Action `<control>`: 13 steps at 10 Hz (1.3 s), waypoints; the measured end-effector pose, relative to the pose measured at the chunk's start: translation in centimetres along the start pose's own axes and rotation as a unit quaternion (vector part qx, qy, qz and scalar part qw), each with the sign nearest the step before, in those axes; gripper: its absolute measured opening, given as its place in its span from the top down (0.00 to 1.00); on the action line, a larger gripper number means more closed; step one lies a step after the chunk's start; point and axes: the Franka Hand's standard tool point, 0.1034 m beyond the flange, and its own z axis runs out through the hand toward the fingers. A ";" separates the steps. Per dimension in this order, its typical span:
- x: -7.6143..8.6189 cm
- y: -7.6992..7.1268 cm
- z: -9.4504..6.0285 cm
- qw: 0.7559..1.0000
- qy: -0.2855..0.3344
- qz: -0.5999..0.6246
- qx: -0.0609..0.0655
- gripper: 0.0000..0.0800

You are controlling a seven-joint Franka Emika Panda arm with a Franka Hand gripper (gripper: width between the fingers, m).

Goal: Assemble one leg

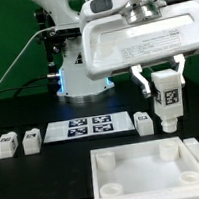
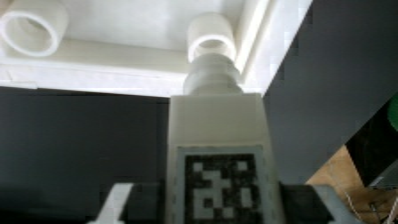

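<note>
Jaws clench the leg (image 1: 169, 99), upright at the frame's middle right; its lower end points down toward the panel's (image 1: 139, 175) front-right socket.

The Panda arm (image 1: 84, 67) is glossy white, with rounded shells and dark joint seams; a blue light (image 1: 62, 82) glows at its base. Its boxy white gripper (image 1: 162, 85) carries pale fingers (image 1: 140, 83).

No readable text; only black-and-white marker tags (image 2: 222, 190) on the leg (image 1: 169, 96), small white blocks and marker board (image 1: 88, 126)
</note>
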 end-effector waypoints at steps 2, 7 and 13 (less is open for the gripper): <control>1.5 0.2 1.9 1.000 0.005 0.004 0.002 0.64; 0.5 -0.7 6.1 1.000 0.004 0.007 0.009 0.64; -0.6 -0.1 7.7 1.000 0.012 0.005 0.006 0.64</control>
